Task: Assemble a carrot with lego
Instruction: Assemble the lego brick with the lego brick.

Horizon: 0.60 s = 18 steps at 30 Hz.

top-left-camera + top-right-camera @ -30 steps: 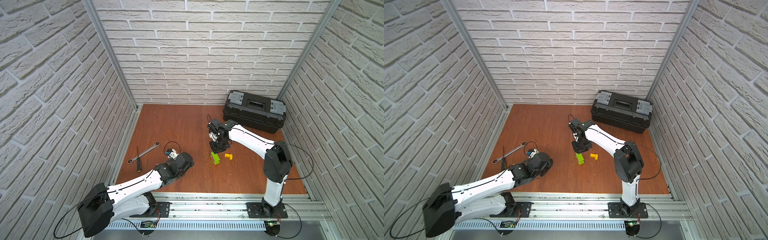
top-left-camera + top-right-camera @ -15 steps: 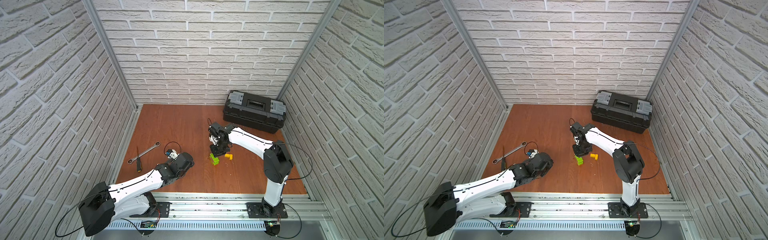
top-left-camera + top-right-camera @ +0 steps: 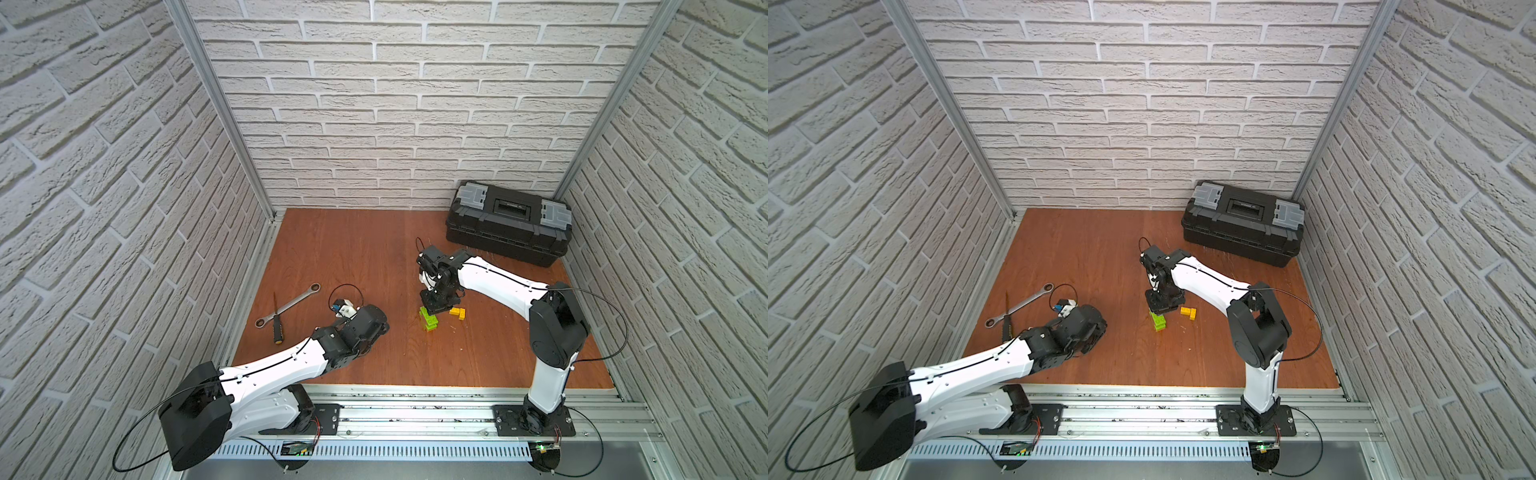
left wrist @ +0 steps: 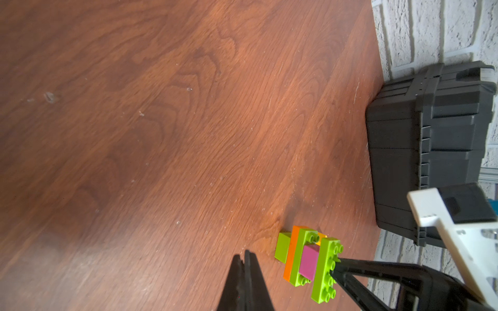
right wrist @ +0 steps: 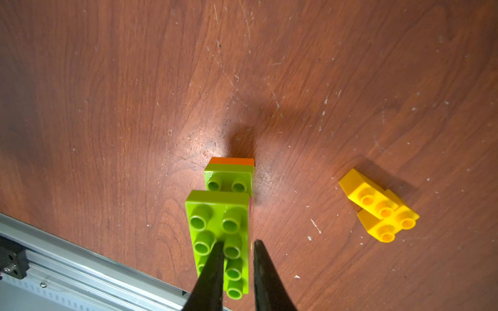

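1. The carrot [image 3: 429, 319] stood part-built near the middle of the table [image 3: 353, 249], well clear of the toolbox [image 3: 507, 224] at the back wall.
2. Two yellow bricks [image 5: 380, 210] lay just beside it, with bare wood around them. The wrench [image 3: 291, 305] and screwdriver [image 3: 276, 326] lay near the left edge.
3. The right gripper [image 5: 237, 242] had its jaws slightly parted, tips at the top green brick's studs, clamping nothing.
4. The left gripper [image 4: 245, 253] was closed and empty, near the stack.
5. In both top views the right gripper's body hid its tips, and the stack's pink and orange layers were barely visible.
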Available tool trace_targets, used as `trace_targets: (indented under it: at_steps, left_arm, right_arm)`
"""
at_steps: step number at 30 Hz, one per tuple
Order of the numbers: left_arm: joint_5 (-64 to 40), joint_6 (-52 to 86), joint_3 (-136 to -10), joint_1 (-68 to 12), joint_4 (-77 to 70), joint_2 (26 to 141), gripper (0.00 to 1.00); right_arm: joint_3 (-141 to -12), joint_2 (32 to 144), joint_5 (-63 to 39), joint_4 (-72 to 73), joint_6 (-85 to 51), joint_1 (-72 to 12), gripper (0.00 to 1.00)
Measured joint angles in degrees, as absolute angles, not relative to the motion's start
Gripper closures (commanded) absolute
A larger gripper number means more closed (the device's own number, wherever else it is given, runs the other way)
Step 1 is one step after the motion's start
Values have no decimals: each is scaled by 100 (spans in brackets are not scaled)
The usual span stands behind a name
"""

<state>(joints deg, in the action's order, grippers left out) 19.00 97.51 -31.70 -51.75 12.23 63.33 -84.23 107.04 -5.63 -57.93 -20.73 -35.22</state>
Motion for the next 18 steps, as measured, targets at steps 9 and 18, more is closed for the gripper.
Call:
trace_targets:
  at_steps: [9, 18]
  left_arm:
    - [1900, 9754, -3170, -5175, 1221, 6333, 100]
    - [1850, 9686, -3179, -5175, 1240, 6462, 100]
  right_arm:
    - [-8766, 10702, -410, -6193, -2075, -3548, 57]
    - [-9037, 10368, -281, -6379, -2047, -3465, 55]
